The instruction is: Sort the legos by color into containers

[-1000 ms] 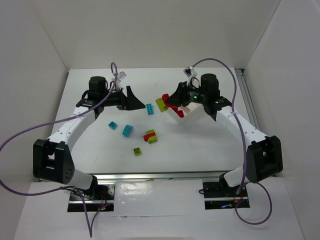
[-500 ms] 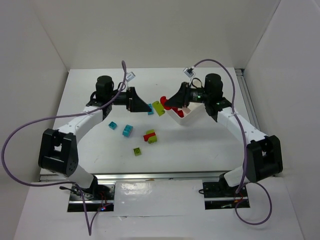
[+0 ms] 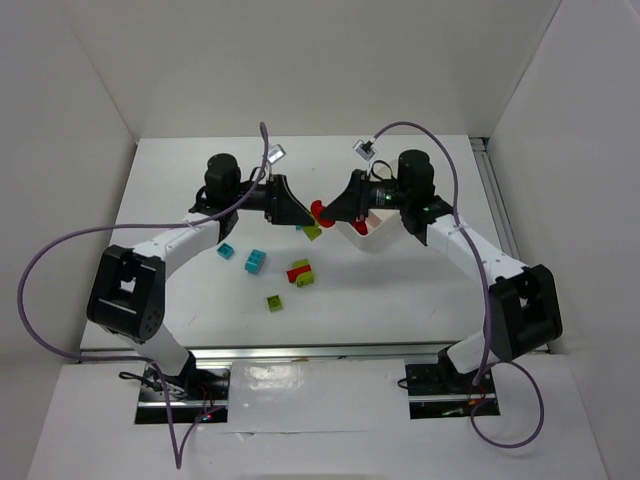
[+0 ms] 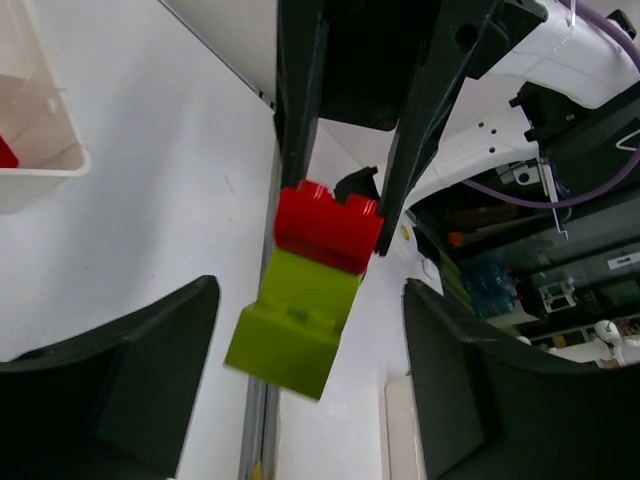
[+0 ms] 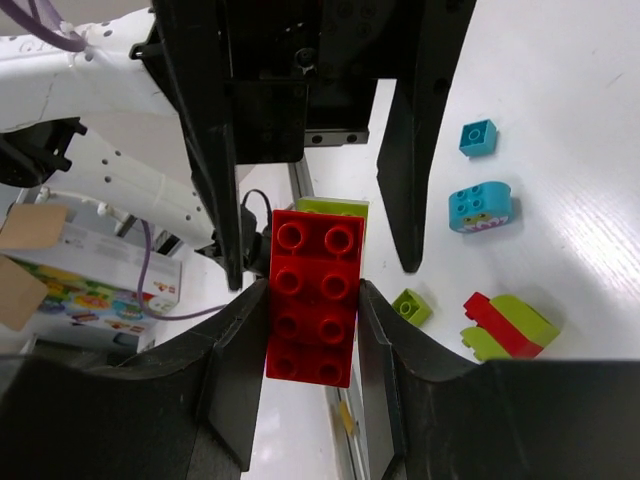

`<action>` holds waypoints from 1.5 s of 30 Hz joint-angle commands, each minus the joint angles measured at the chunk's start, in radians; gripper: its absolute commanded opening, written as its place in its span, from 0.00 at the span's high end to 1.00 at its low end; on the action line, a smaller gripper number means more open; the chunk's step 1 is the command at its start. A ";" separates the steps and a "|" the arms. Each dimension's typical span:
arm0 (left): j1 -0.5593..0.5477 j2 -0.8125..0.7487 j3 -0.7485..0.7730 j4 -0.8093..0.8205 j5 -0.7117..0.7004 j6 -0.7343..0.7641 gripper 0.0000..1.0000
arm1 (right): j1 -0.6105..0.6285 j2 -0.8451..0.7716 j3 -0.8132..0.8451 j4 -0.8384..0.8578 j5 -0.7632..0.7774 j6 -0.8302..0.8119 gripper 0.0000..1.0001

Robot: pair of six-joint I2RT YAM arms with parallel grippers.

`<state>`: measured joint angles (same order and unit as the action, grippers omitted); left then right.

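Observation:
My right gripper (image 3: 330, 208) is shut on a red eight-stud brick (image 5: 312, 297) and holds it above the table, left of the white tray (image 3: 372, 238). A lime green brick (image 4: 295, 325) hangs against the red brick's (image 4: 328, 228) far end, blurred. My left gripper (image 3: 292, 208) faces the right one and is open, its jaws either side of the lime brick without touching it. The red brick (image 3: 320, 210) and lime brick (image 3: 312, 232) show between the two grippers in the top view. The tray (image 4: 30, 150) holds red bricks.
On the table nearer the arms lie two cyan bricks (image 3: 225, 251) (image 3: 256, 261), a red-and-lime stack (image 3: 300, 272) and a small lime brick (image 3: 274, 302). White walls close in the left, back and right sides.
My left gripper has swung right, up to the lime brick. My right gripper has moved a little left with the red brick, so the two grippers now face each other closely.

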<state>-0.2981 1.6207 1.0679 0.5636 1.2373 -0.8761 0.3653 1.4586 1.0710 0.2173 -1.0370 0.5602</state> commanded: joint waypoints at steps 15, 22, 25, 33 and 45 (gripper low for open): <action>-0.016 0.042 0.110 -0.243 0.051 0.190 1.00 | -0.051 -0.040 0.014 -0.050 0.178 -0.039 0.80; 0.037 0.051 0.130 -0.428 0.017 0.299 1.00 | -0.065 -0.038 0.079 -0.341 0.674 -0.135 0.80; 0.056 0.051 0.130 -0.429 -0.012 0.299 1.00 | -0.037 0.025 0.122 -0.439 0.890 -0.160 0.78; 0.065 0.051 0.182 -0.539 -0.162 0.312 1.00 | 0.024 0.222 0.208 -0.473 1.065 -0.249 0.76; 0.065 0.042 0.210 -0.570 -0.211 0.302 1.00 | 0.067 0.250 0.248 -0.484 1.166 -0.249 0.23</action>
<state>-0.2337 1.6688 1.2308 -0.0101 1.0294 -0.5812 0.4141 1.7638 1.2613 -0.2699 0.0731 0.3172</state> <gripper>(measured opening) 0.458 0.765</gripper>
